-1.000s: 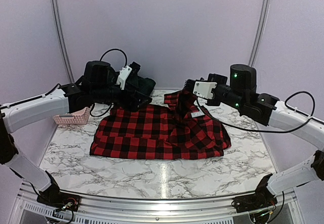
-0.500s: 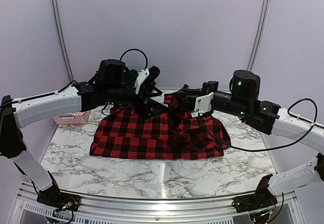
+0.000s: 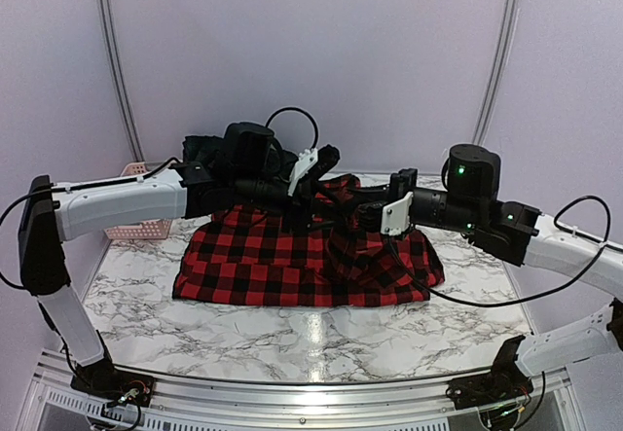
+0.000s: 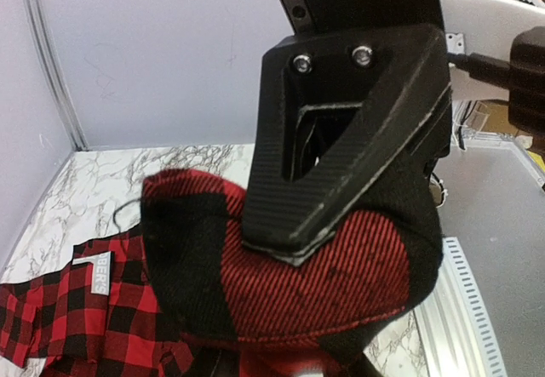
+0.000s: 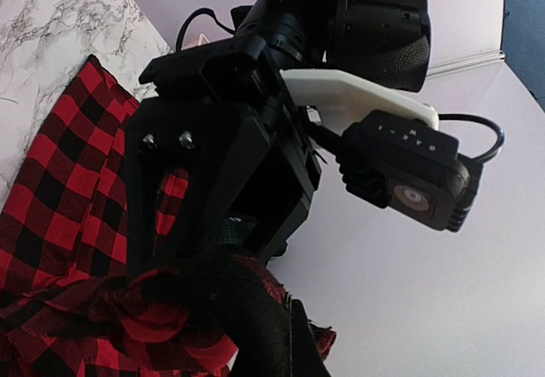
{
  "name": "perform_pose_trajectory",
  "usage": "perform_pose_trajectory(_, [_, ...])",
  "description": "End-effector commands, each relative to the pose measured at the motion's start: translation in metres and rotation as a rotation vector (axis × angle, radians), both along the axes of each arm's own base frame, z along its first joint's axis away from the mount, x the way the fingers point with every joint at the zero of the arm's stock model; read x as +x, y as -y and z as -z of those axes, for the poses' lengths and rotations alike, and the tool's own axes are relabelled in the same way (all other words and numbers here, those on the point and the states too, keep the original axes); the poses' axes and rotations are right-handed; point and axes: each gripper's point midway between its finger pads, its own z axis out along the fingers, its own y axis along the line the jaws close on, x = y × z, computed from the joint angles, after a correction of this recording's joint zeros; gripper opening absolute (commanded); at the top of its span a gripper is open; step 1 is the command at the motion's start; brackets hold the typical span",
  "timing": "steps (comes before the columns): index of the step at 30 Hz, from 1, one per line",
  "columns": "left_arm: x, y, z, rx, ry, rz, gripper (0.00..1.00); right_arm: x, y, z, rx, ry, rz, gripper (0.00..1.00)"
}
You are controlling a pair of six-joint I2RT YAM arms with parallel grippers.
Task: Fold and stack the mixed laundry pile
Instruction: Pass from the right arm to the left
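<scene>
Both grippers meet over the middle of the red-and-black checked shirt point(image 3: 282, 266), which lies spread on the marble table point(image 3: 321, 339) with its near edge flat and its far part pulled up into a ridge. The left gripper point(image 3: 310, 212) reaches in from the left side and the right gripper point(image 3: 355, 219) from the right, so the two sit just beside each other above the raised cloth.

From the left wrist view, the left claw is closing on a thick fold of the shirt — one black finger point(image 4: 341, 139) presses down on the red weave, and the cloth bulges out round its tip. A white label point(image 4: 95, 273) shows on the flat part of the shirt lower down.

From the right wrist view, the right claw is closed, its tip buried in a bunch of the checked cloth, with the left arm's wrist close behind it.

At the far left of the table stands the pink basket point(image 3: 127, 229), partly hidden by the left arm — a dark bundle of cloth point(image 3: 202, 149) sits above it, too dim to make out further.
</scene>
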Motion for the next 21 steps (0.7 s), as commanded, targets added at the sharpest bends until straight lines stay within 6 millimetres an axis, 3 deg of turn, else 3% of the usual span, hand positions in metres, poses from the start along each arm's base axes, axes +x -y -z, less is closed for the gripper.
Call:
perform_pose_trajectory(1, [-0.006, 0.009, -0.023, -0.064, -0.008, 0.058, 0.24, -0.007, -0.002, -0.021, 0.077, 0.016, -0.023, 0.0])
perform_pose_trajectory(4, [-0.008, 0.009, -0.028, -0.072, -0.021, 0.066, 0.0, -0.003, 0.002, -0.026, 0.115, 0.002, 0.014, 0.05])
perform_pose_trajectory(7, [-0.008, 0.007, -0.027, -0.072, -0.046, 0.05, 0.0, 0.014, 0.015, -0.035, 0.208, -0.045, 0.151, 0.32])
perform_pose_trajectory(12, [0.016, -0.002, -0.023, -0.1, -0.087, -0.116, 0.0, 0.058, 0.068, -0.051, 0.403, -0.208, 0.521, 0.56])
perform_pose_trajectory(17, [0.04, -0.003, -0.026, -0.126, -0.167, -0.259, 0.0, 0.06, 0.088, -0.041, 0.532, -0.544, 0.595, 0.58])
perform_pose_trajectory(21, [0.051, -0.002, -0.026, -0.132, -0.188, -0.318, 0.0, 0.05, 0.069, -0.035, 0.655, -0.908, 0.486, 0.56])
